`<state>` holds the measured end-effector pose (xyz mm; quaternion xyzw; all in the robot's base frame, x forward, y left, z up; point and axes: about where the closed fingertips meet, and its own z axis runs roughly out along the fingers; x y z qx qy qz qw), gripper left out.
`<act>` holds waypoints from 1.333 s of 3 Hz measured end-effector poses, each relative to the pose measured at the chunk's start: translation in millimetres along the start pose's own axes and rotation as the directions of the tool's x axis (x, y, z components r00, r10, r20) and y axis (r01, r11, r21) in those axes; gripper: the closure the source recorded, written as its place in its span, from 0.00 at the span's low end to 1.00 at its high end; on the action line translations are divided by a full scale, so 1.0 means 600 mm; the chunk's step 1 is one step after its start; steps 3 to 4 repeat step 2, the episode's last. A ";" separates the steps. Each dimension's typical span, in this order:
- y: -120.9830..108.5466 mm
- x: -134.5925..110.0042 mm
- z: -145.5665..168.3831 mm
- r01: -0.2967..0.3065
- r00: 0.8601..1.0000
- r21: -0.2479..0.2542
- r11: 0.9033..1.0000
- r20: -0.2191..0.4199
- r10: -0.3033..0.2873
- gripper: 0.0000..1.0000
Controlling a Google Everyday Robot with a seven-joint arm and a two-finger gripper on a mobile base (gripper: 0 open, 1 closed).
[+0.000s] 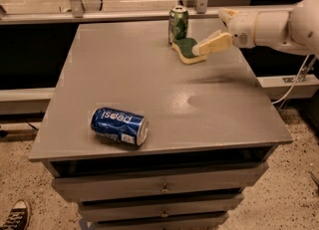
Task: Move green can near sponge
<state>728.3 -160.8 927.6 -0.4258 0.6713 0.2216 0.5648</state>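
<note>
Camera view of a grey drawer cabinet's top (149, 74) on a speckled floor (294, 199): the green can (178, 24) stands upright near the far edge. The sponge (186, 50) lies just in front of the can. The gripper (220, 28) hangs right of the can with fingers spread wide, holding nothing, and a blue Pepsi can (119, 125) lies on its side well in front-left of it.

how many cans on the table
2: green can upright at the far edge beside the sponge; blue Pepsi can on its side, front left. Gripper open, right of the sponge.
</note>
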 end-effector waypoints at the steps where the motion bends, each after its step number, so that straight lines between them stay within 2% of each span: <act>1: 0.031 0.004 -0.113 0.032 0.999 0.051 0.998 0.041 -0.035 0.00; 2: 0.017 0.039 -0.201 0.011 1.000 0.121 0.993 0.022 -0.014 0.00; 4: 0.017 0.039 -0.201 0.011 1.000 0.121 0.993 0.022 -0.014 0.00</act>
